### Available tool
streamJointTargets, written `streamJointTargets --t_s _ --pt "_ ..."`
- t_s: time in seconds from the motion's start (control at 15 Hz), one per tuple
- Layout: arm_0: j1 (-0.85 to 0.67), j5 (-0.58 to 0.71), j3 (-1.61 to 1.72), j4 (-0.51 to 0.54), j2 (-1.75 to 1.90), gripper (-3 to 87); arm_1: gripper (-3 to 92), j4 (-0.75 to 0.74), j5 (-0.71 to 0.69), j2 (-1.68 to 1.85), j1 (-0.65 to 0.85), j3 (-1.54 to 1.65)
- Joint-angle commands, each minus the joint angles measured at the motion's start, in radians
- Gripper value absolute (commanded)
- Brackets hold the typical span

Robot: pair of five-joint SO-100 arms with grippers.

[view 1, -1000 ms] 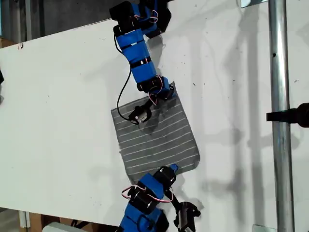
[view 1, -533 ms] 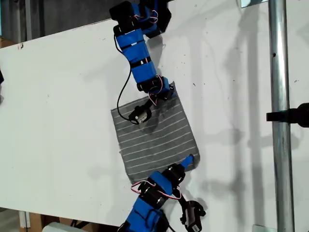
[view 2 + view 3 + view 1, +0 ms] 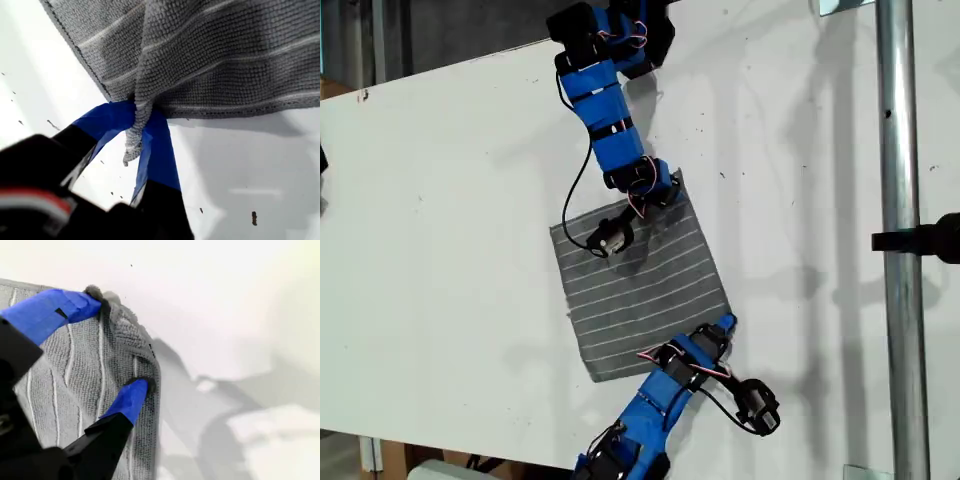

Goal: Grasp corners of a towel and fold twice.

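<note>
The grey striped towel [image 3: 650,285] lies flat on the white table [image 3: 450,200]. My first gripper [image 3: 667,188] reaches in from the far edge in the exterior view and is shut on the towel's far right corner [image 3: 134,142], which shows pinched between its blue fingers [image 3: 157,150]. My second gripper [image 3: 723,326] comes from the near edge and sits at the near right corner [image 3: 102,295]. Its blue fingertips [image 3: 131,396] stand apart, open, straddling that corner [image 3: 728,322] and pressing on slightly bunched cloth [image 3: 125,335].
A metal pole [image 3: 898,250] with a black clamp [image 3: 925,240] runs down the exterior view's right side. The first arm's wrist camera [image 3: 607,238] hangs over the towel's far part. The second arm's camera [image 3: 760,408] juts out near the table's front edge.
The second arm swung toward the exterior view's right, carrying its gripper from below the towel's near edge to the near right corner. The first arm and the towel stayed put.
</note>
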Motion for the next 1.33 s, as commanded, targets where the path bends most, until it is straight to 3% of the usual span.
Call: streamJointTargets --t_s 0.0,0.13,0.2,0.27,0.4,0.8,1.0,1.13,1.27 --pt "-0.011 -0.020 -0.003 -0.028 -0.006 24.8 -0.1 -0.011 -0.008 0.000 -0.005 -0.025" --pt "-0.005 -0.052 0.031 -0.067 -0.025 11.5 -0.1 -0.011 -0.008 0.000 -0.003 -0.025" --pt "-0.003 -0.074 0.064 -0.092 -0.020 -1.6 -0.1 -0.011 -0.006 0.000 -0.002 -0.025" --pt "0.002 -0.063 0.094 -0.120 -0.002 -2.9 -0.1 -0.011 -0.005 0.000 -0.002 -0.023" --pt "-0.005 -0.034 0.107 -0.080 0.074 -2.9 -0.1 0.018 0.002 0.011 -0.014 -0.032" --pt "0.008 0.247 0.129 -0.049 0.459 -2.9 -0.1 0.268 -0.008 0.209 -0.181 -0.285" --pt "0.043 0.284 0.153 -0.074 0.526 -2.9 -0.1 0.233 -0.008 0.310 -0.316 -0.290" --pt "0.011 0.275 0.156 -0.066 0.537 -2.9 -0.1 0.236 -0.014 0.307 -0.256 -0.279" --pt "-0.092 0.304 0.170 0.002 0.614 -2.9 -0.1 0.252 -0.051 0.362 -0.067 -0.238"
